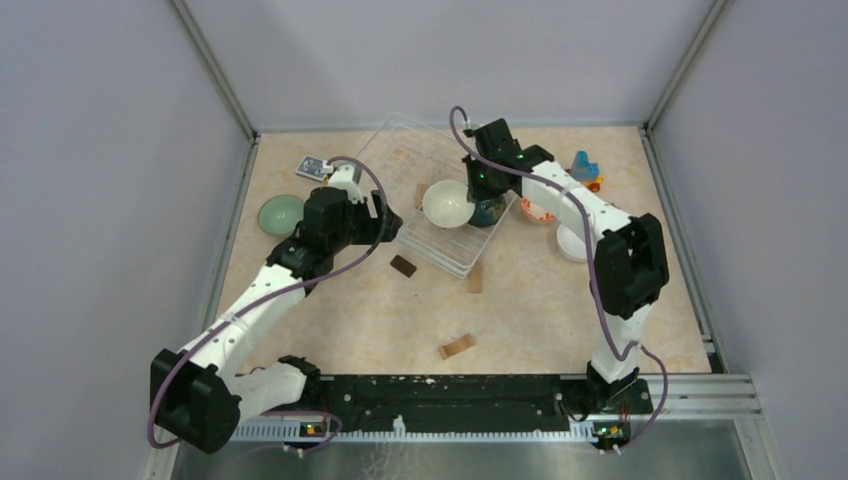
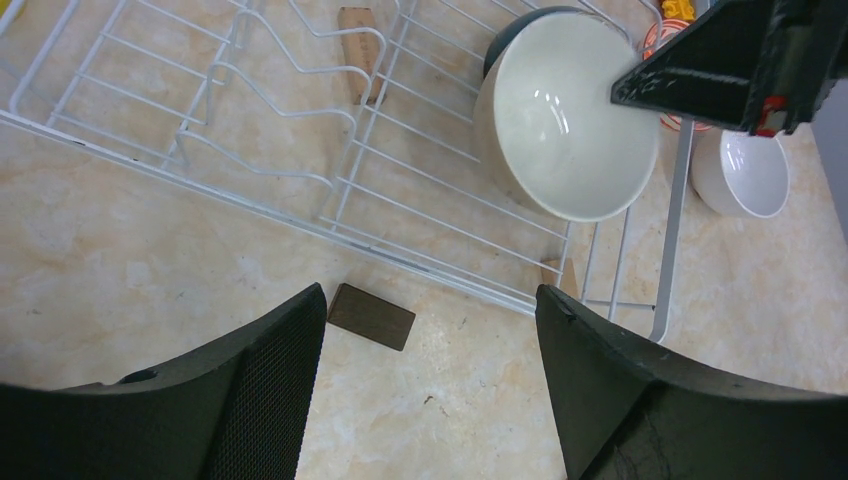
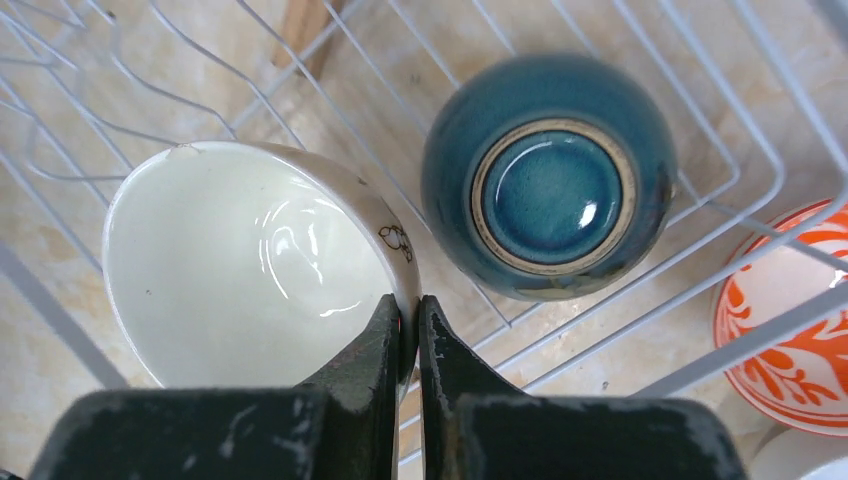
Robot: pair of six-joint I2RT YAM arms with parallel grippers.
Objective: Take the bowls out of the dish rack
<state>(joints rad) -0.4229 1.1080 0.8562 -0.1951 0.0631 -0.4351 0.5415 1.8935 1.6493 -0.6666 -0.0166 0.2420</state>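
Note:
The white wire dish rack lies at the table's middle. My right gripper is shut on the rim of the beige bowl, one finger inside and one outside; the bowl is tilted in the rack. The dark teal bowl sits upside down in the rack right beside it. The orange-patterned bowl and a white bowl stand on the table right of the rack. The pale green bowl stands on the table at the left. My left gripper is open and empty above the table, just in front of the rack.
A dark wooden block lies on the table below my left gripper. More wooden blocks lie in front of the rack and near the front, and one under the rack. A colourful toy train stands at the back right.

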